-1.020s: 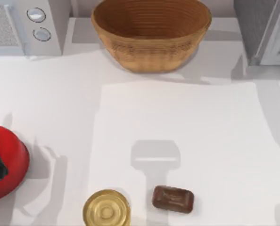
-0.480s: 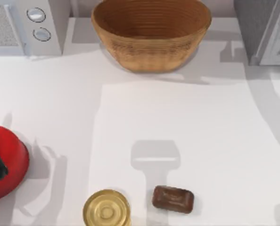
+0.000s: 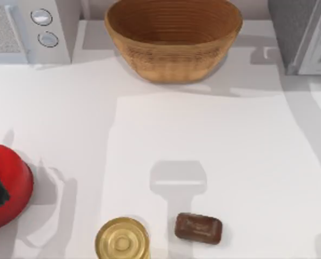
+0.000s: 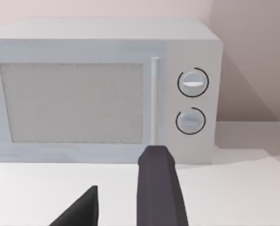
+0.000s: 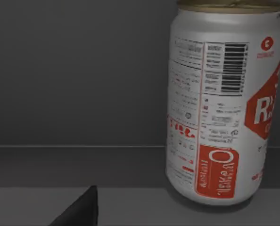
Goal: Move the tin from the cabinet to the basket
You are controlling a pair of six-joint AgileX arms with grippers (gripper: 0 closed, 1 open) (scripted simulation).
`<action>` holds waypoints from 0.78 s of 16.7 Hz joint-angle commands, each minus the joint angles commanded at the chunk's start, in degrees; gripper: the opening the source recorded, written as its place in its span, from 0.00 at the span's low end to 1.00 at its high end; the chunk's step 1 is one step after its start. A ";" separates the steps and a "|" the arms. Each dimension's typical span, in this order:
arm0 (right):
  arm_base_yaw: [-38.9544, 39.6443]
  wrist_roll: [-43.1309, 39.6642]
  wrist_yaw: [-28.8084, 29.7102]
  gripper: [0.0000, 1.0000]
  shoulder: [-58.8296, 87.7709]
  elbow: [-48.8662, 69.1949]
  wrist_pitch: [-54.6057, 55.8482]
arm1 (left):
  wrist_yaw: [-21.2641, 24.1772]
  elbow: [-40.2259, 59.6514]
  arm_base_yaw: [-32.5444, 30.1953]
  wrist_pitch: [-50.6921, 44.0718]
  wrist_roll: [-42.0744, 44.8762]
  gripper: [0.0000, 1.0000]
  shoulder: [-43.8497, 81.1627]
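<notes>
Right pincer [image 5: 130, 221] near upright tin [image 5: 222, 103], seemingly inside cabinet [image 3: 301, 32]

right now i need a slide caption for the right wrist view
Right wrist view: the upright tin stands close ahead on the dark grey shelf of the cabinet, not yet gripped.

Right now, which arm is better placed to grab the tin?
Right. Its wrist view looks straight at the tin, standing upright on a dark shelf inside the cabinet and not yet gripped. The left gripper faces the microwave instead.
</notes>
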 joint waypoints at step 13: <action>-3.61 0.04 -2.72 1.00 12.67 10.39 2.49 | 0.00 0.00 0.00 0.00 0.00 1.00 0.00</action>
